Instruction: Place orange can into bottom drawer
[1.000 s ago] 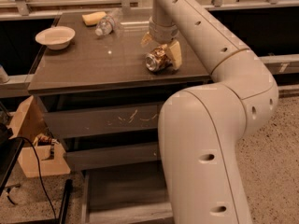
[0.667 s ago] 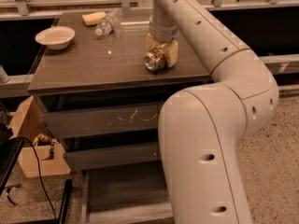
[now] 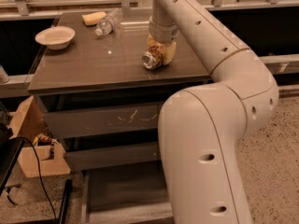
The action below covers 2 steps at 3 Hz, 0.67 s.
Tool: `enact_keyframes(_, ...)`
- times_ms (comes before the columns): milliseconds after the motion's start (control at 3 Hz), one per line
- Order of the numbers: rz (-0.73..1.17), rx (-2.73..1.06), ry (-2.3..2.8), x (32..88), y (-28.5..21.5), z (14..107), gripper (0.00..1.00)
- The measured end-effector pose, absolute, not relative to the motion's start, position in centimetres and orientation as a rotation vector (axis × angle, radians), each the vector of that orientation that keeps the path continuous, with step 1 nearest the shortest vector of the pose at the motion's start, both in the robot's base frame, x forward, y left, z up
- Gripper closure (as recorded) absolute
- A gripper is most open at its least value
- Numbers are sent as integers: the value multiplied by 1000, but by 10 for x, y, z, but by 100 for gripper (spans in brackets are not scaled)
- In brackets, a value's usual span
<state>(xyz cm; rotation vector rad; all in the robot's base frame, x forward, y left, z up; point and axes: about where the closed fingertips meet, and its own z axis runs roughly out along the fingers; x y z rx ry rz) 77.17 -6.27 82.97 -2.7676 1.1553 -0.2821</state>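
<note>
Gripper (image 3: 159, 55) at desk (image 3: 93, 64) 3 o'clock edge, jaws clamped on tilted orange can (image 3: 152, 59), silver end facing 7 o'clock; bottom drawer (image 3: 126, 195) pulled open at 6 o'clock below.

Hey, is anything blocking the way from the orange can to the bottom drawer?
Nothing visible does. The gripper is at the orange can on the tabletop; the bottom drawer stands pulled out below the table's front edge.
</note>
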Motion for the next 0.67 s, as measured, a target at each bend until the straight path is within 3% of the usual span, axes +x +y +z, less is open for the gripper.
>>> enact_keyframes(667,-283,-2767,1155,772,-63,830,100)
